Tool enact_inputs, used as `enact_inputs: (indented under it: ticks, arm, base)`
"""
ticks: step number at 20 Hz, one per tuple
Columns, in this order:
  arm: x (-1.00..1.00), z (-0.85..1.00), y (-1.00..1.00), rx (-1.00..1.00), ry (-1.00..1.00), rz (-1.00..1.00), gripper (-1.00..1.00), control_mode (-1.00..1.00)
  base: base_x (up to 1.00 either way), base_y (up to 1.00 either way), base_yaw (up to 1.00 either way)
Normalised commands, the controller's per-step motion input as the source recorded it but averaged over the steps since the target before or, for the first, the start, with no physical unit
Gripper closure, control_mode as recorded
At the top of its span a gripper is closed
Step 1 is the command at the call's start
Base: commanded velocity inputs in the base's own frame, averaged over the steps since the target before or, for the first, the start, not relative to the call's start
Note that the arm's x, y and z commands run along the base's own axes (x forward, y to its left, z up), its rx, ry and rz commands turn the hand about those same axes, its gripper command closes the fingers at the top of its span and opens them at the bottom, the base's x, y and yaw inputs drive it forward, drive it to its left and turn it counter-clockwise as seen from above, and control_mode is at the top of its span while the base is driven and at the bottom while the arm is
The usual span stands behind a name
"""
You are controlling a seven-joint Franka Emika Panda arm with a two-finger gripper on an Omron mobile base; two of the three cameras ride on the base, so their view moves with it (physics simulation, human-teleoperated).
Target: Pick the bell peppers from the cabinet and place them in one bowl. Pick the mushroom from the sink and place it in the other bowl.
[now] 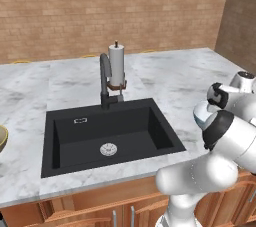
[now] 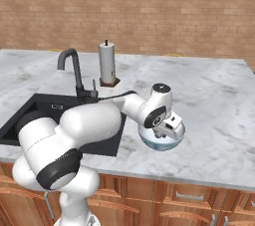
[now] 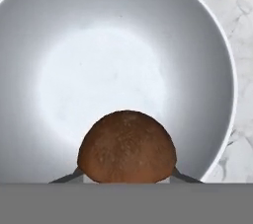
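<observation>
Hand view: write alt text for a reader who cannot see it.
A brown mushroom sits clamped in the pincer, hanging over the inside of a pale grey-white bowl. The bowl stands on a white marble counter, seen past its rim at the right.

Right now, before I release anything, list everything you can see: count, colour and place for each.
Brown rounded mushroom: one, held between the gripper's fingers, directly over the pale bowl.
Pale blue-white round bowl: one, on the counter right of the sink.
Black rectangular sink: one, set in the counter, steel drain in its floor.
Dark grey arched faucet: one, behind the sink.
White paper towel roll: one, upright behind the faucet.
Yellow bowl: one, at the left edge of the left base view.
Grey marble counter: one, against a brick wall.
Gripper: one, shut on the mushroom.
</observation>
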Motion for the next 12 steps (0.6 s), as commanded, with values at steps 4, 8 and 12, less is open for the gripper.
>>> enact_inputs:
  ticks: [4, 8, 12]
  arm:
    - [0.17, 0.07, 0.05, -0.03, 0.05, 0.00, -1.00, -1.00]
    - [0.32, 0.28, 0.08, -0.10, 0.11, 0.04, -1.00, -1.00]
    - [-0.03, 0.62, 0.05, -0.09, 0.09, 0.00, -1.00, -1.00]
  base:
    - [0.00, 0.00, 0.00]
    - [0.00, 0.00, 0.00]
    - [0.00, 0.00, 0.00]
